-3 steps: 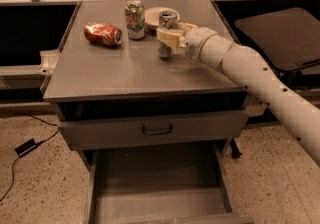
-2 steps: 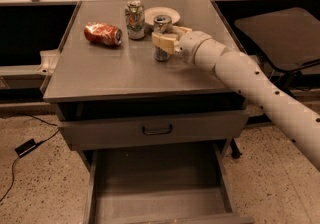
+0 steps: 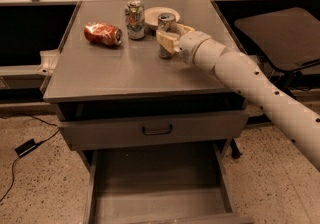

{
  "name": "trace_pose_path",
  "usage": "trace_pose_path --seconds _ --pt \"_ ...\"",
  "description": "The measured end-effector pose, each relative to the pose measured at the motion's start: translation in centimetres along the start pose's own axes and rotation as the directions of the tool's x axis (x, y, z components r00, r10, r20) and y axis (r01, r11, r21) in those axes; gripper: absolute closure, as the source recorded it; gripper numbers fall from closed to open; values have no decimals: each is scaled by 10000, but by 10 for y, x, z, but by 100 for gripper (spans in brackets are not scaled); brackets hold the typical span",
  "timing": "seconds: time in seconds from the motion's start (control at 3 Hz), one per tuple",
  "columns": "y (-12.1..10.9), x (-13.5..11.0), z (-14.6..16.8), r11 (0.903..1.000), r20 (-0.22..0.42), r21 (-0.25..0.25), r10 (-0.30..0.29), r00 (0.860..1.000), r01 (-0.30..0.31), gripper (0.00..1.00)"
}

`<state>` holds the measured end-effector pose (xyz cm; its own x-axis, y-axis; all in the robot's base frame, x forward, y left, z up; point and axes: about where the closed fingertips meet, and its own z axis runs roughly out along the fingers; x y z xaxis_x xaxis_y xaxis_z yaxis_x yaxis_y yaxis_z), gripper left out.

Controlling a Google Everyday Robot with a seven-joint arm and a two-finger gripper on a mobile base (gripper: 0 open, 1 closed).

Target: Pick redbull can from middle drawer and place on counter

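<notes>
Redbull can (image 3: pixel 166 20), slim, tall, silver-grey metal with dark markings, upright on the large flat grey metal table (image 3: pixel 125 75), right of centre and towards the back. Base at or just above the surface; cannot tell which. Being released at mid-height by the cream-coloured gripper (image 3: pixel 169 36), jaws opening at the can's sides, one in front, one behind. Gripper carried by a thick white arm (image 3: pixel 250 83) reaching in from the lower right.

Just behind the can, a round white plate (image 3: pixel 155 14). Just left of the plate, an upright green-and-white can (image 3: pixel 134 19). Further left, a red-orange can (image 3: pixel 102 34) lying on its side. Under the table, a closed grey drawer front (image 3: pixel 115 133) with a dark loop handle. Below that, the wide shallow grey metal drawer (image 3: pixel 155 183), pulled out, plain flat floor showing.
</notes>
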<state>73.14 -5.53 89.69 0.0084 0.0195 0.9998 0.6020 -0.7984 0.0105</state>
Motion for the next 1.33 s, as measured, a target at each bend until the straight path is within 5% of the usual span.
trace_pose_path --seconds 0.33,0.67,1.0,1.33 --pt "3 6 -5 9996 -366 207 206 9991 -198 3" --pt "52 8 -45 9985 -1052 154 535 9930 -522 0" --pt "78 45 -103 9988 -1942 474 -4 9810 98 0" --pt "58 47 -108 9881 -1824 1189 -751 9803 978 0"
